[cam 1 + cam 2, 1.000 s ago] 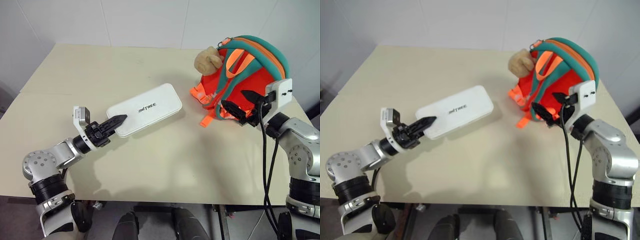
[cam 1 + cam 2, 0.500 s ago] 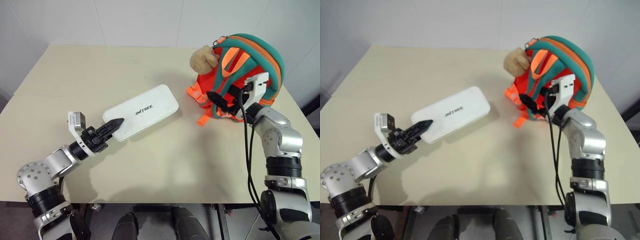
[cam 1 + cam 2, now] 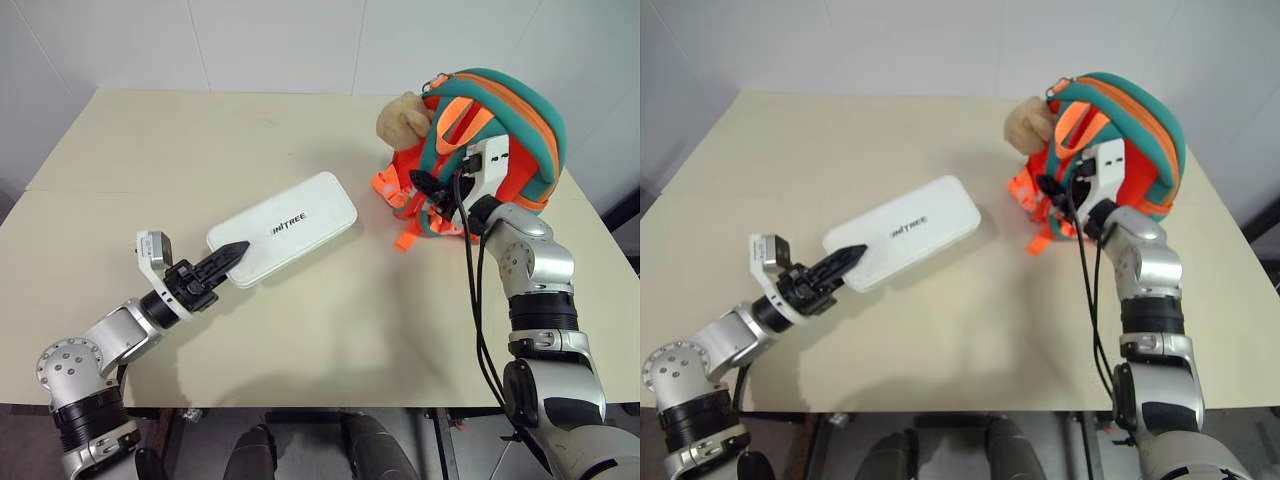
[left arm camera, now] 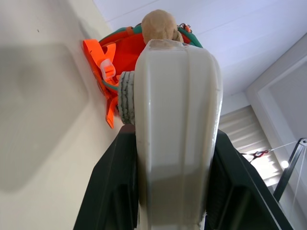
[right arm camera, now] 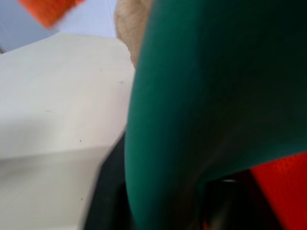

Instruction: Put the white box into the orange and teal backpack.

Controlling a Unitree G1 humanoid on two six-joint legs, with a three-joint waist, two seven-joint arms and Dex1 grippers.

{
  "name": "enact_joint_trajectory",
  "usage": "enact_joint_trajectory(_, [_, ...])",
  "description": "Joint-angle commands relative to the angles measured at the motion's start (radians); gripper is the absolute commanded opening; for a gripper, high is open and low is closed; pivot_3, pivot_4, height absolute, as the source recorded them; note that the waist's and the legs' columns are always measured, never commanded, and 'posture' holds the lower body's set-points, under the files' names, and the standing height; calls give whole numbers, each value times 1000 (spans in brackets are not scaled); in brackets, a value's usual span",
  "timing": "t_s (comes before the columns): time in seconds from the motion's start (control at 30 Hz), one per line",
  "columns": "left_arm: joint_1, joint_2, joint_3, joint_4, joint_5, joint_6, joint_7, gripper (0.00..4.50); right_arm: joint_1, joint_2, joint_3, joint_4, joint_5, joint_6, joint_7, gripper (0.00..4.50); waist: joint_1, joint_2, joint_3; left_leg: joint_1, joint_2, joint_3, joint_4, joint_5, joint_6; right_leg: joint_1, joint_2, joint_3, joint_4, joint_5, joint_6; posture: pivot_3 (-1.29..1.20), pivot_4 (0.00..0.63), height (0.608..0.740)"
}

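Note:
The white box (image 3: pixel 285 228) is held flat just above the table, slanting from near left to far right. My left gripper (image 3: pixel 232 250) is shut on its near left end; in the left wrist view the box (image 4: pixel 177 120) runs up between the black fingers (image 4: pixel 112 191). The orange and teal backpack (image 3: pixel 505 105) stands at the far right, straps facing me. My right gripper (image 3: pixel 425 186) reaches in among those straps. In the right wrist view a teal strap (image 5: pixel 192 96) sits between its dark fingers, which close on it.
A beige plush toy (image 3: pixel 403 118) hangs at the backpack's upper left. The beige table (image 3: pixel 350 330) has open surface between box and backpack and along the near edge. A wall stands behind the table's far edge.
My right gripper has pushed further in against the backpack and closed on the teal strap. The left gripper and the box have stayed put.

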Motion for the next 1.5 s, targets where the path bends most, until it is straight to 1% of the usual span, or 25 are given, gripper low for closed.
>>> enact_joint_trajectory(0.03, [13,31,-10,-34,-65,-39,-2,1317,-9,-11,-13,-65,12,-6,-1,241,-1,0,0,0,0,0,0,0,0,0,0,0,0,0,0,0,150,740])
enact_joint_trajectory(0.07, [15,38,-17,-32,-71,-47,-1,1317,-6,-11,-13,-78,15,-1,1,15,-1,0,0,0,0,0,0,0,0,0,0,0,0,0,0,0,150,740])
enact_joint_trajectory(0.2, [14,80,-26,-15,-87,-76,-2,1317,31,-13,0,-200,57,71,33,0,1,0,0,0,0,0,-1,0,0,0,0,0,-1,0,0,0,150,740])
enact_joint_trajectory(0.33, [-4,145,-11,44,-52,-119,-35,1317,102,-22,29,-406,140,209,74,0,1,0,0,0,0,0,-4,0,0,-1,0,0,-3,0,0,0,150,740])
enact_joint_trajectory(0.5, [-29,222,-7,129,9,-170,-100,1317,130,-33,30,-552,212,315,79,0,2,0,0,-1,0,0,-7,0,0,-2,0,0,-5,-1,-1,0,150,740])
enact_joint_trajectory(0.7, [-64,283,-7,203,64,-198,-166,1317,136,-91,34,-692,319,414,135,0,4,0,0,-2,1,0,-11,0,-1,-4,0,-1,-7,-2,-3,0,150,740])
enact_joint_trajectory(0.83, [-90,300,-18,232,91,-199,-194,1317,119,-163,50,-791,439,507,231,0,4,1,0,-4,1,0,-11,-1,-1,-6,0,-2,-8,-3,-4,0,150,740])
enact_joint_trajectory(1.17, [-145,334,-49,279,171,-187,-282,1317,78,-291,84,-918,619,599,391,0,6,0,1,-4,1,0,-11,-1,-1,-5,0,-3,-10,-3,-4,0,150,740])
enact_joint_trajectory(1.4, [-150,379,-56,267,208,-164,-363,1317,99,-386,108,-941,643,584,519,0,6,0,1,-6,2,-1,-11,-2,0,-6,-1,-4,-12,-3,-4,0,150,740])
enact_joint_trajectory(1.5, [-141,408,-59,256,224,-157,-404,1317,130,-438,107,-957,650,571,600,0,8,0,1,-6,2,-1,-11,-2,0,-6,-1,-5,-13,-3,-4,0,150,740])
